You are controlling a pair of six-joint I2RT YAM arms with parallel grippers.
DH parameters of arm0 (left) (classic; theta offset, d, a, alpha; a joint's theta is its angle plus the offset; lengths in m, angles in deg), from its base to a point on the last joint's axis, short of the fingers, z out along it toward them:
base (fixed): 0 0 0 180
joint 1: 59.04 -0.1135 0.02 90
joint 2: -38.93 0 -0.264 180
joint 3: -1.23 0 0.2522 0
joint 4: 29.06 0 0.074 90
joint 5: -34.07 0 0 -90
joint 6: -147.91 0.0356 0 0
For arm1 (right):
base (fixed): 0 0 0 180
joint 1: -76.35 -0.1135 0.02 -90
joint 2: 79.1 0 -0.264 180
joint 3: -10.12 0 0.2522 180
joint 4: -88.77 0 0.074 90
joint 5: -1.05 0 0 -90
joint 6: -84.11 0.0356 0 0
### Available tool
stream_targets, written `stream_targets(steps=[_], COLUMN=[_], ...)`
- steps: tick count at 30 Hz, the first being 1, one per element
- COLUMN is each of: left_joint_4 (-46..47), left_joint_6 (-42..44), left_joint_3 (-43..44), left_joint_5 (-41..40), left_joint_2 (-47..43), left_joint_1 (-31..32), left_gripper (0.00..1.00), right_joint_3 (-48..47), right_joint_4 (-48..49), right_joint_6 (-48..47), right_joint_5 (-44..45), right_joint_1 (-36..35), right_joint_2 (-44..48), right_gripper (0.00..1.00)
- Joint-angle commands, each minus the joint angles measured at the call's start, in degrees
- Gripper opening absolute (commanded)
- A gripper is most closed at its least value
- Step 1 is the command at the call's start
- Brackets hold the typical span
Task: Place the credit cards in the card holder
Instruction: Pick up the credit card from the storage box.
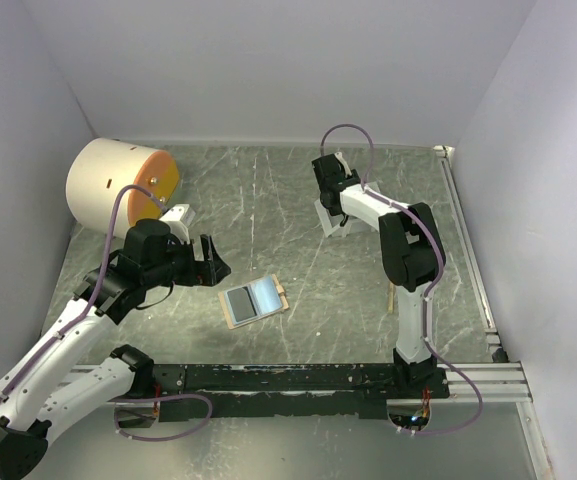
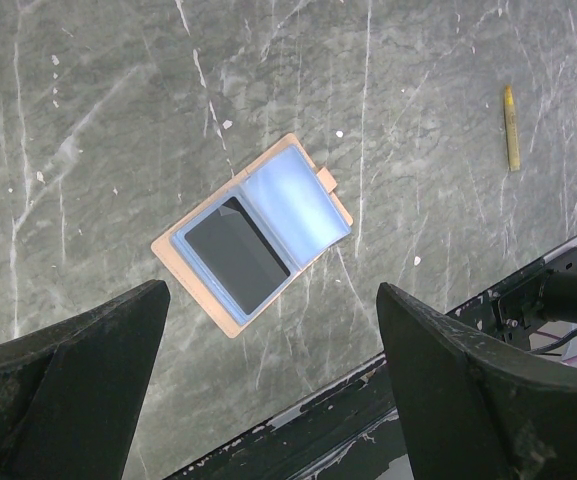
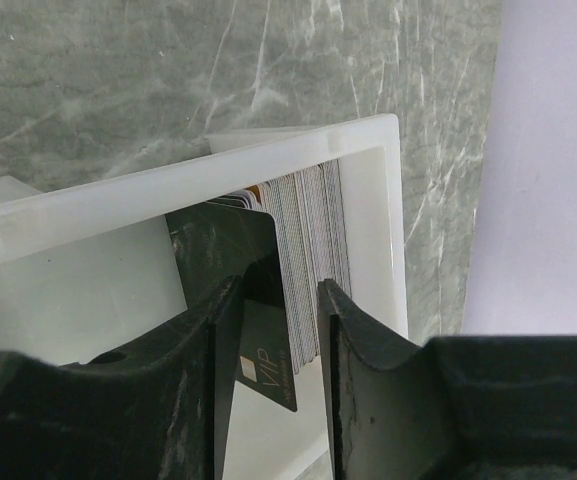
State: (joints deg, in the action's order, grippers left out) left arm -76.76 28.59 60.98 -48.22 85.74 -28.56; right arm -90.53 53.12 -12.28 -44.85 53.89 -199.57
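Note:
The card holder (image 1: 253, 301) lies open and flat on the table, tan outside with pale blue pockets (image 2: 293, 205). A dark card (image 2: 236, 256) sits in its left pocket. My left gripper (image 1: 209, 263) hovers just left of it, open and empty, its fingers (image 2: 78, 380) wide apart. At the back, my right gripper (image 1: 330, 188) reaches down into the white tray (image 3: 368, 190). Its jaws (image 3: 280, 300) stand narrowly apart around a stack of upright credit cards (image 3: 308, 250). A black VIP card (image 3: 263, 345) leans against the left finger.
A big cream cylinder with an orange face (image 1: 118, 185) lies at the back left. A small yellow stick (image 2: 510, 125) rests on the table right of the card holder. The black base rail (image 1: 298, 378) runs along the near edge, and walls close in three sides.

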Motion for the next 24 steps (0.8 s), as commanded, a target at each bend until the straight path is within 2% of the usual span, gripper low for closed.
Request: stream_targets(steps=[1,16,24], left_joint_4=[0.28,0.25,0.45], left_joint_6=[0.43,0.38,0.32], left_joint_3=[-0.49,-0.55,-0.73], left_joint_5=[-0.66,-1.02,-1.13], left_joint_2=[-0.61,-1.04,-1.33], left_joint_1=[0.28,0.23,0.24], left_gripper=[0.96,0.96,0.96], right_joint_3=[0.45,0.93,0.12], right_joint_4=[1.49,1.32,-1.67], right_joint_6=[-0.38,0.87,3.51], right_joint_5=[0.82,-1.04,-5.26], right_joint_1=[0.57,0.57,0.40], right_joint_2=[1.98,3.87,6.15], right_gripper=[0.34,0.19,0.02])
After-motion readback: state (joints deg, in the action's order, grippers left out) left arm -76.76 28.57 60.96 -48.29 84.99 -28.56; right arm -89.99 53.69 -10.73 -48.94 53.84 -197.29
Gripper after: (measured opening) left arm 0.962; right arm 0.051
